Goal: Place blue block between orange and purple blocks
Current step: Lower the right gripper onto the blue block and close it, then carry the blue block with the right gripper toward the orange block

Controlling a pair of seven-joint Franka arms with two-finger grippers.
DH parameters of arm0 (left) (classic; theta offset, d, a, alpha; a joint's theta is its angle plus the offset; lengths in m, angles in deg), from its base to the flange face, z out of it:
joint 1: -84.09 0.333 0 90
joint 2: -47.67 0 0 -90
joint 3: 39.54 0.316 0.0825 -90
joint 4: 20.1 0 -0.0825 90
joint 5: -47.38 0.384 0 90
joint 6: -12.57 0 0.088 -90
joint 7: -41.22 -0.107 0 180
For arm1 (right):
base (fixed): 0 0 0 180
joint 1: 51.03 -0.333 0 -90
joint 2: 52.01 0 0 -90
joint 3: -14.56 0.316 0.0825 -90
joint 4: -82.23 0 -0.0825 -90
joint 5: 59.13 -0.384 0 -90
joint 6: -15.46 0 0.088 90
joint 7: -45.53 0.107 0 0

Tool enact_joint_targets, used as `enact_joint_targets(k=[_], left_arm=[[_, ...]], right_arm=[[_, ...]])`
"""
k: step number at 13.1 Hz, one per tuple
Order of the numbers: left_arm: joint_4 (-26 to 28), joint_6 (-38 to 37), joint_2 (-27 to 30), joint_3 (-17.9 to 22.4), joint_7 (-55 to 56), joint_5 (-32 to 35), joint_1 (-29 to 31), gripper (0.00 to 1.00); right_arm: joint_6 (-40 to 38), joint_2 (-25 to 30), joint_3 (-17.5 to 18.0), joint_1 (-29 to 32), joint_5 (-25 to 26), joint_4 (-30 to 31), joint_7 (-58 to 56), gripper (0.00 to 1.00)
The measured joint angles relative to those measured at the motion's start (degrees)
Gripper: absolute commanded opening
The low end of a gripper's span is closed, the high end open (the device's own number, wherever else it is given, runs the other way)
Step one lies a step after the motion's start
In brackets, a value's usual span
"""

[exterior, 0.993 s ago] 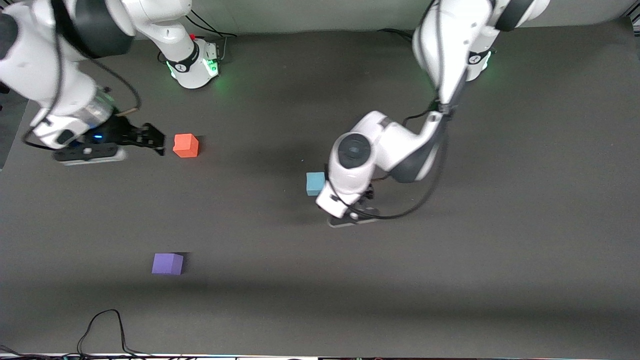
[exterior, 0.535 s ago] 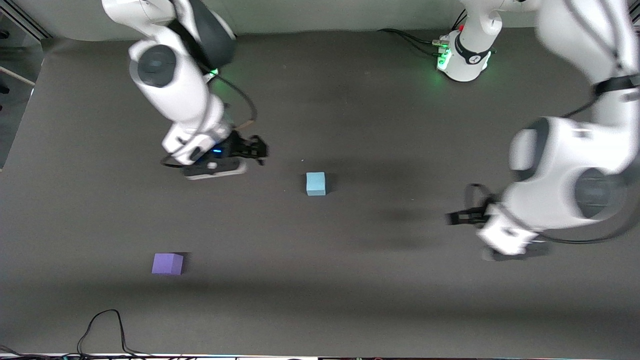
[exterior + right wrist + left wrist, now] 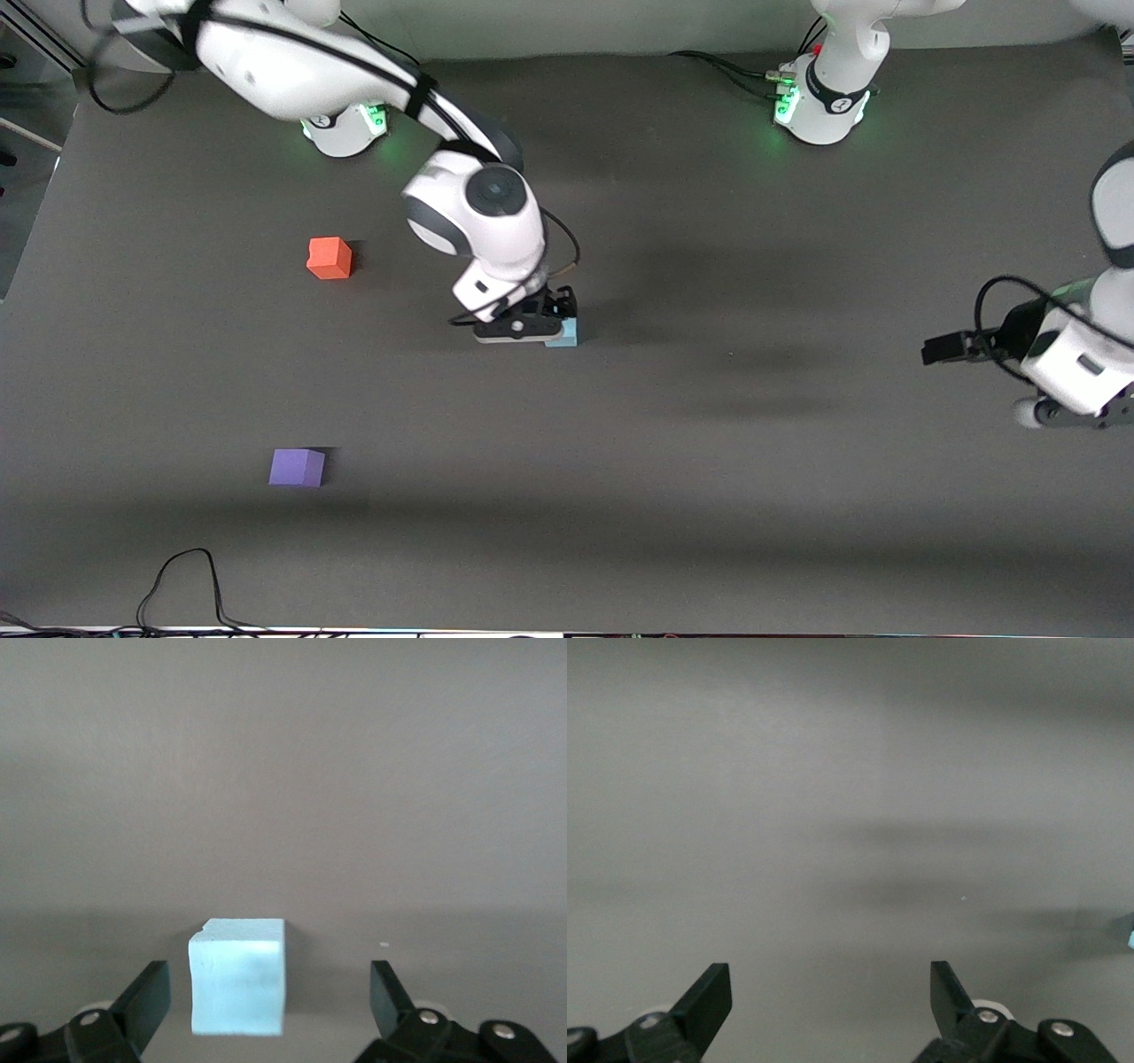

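Pale blue block [image 3: 237, 975] sits below the right end effector's [image 3: 266, 1010] spread fingers, mostly hidden from the front. Left end effector [image 3: 824, 1010] hovers released over dark grey tabletop [image 3: 709, 496].

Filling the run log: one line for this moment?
right gripper: open above blue block | left gripper: open, waiting | orange block, purple block: untouched

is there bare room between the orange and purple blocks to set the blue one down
Yes. The mat between the orange block and the purple block lies bare. The middle is crowded: the right hand hangs open over the blue block, fingers apart well above it. The left hand waits open over bare mat at the left arm's end.
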Motion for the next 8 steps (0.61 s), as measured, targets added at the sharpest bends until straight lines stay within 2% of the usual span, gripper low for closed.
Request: enact_joint_targets(k=[3,5,6,7,8], left_arm=[[6.5,0.2,6.9,0.0,-0.4,1.3,0.0,1.00],[8.7,0.6,9.0,0.0,-0.5,1.4,0.0,1.00],[9.0,0.8,9.4,-0.1,-0.5,1.4,0.0,1.00],[9.1,1.1,9.5,-0.1,-0.5,1.4,0.0,1.00],[9.1,1.2,9.5,-0.2,-0.5,1.4,0.0,1.00]], right_arm=[[2.8,-5.1,0.2,-1.4,6.8,-0.1,6.3,1.00],[3.3,-6.5,0.3,-2.3,9.2,0.1,9.0,1.00],[3.5,-6.8,0.4,-2.5,9.4,0.2,9.4,0.77],[3.5,-7.0,0.4,-2.7,9.5,0.4,9.6,0.43],[3.5,-7.0,0.4,-2.7,9.5,0.8,9.7,0.25]])
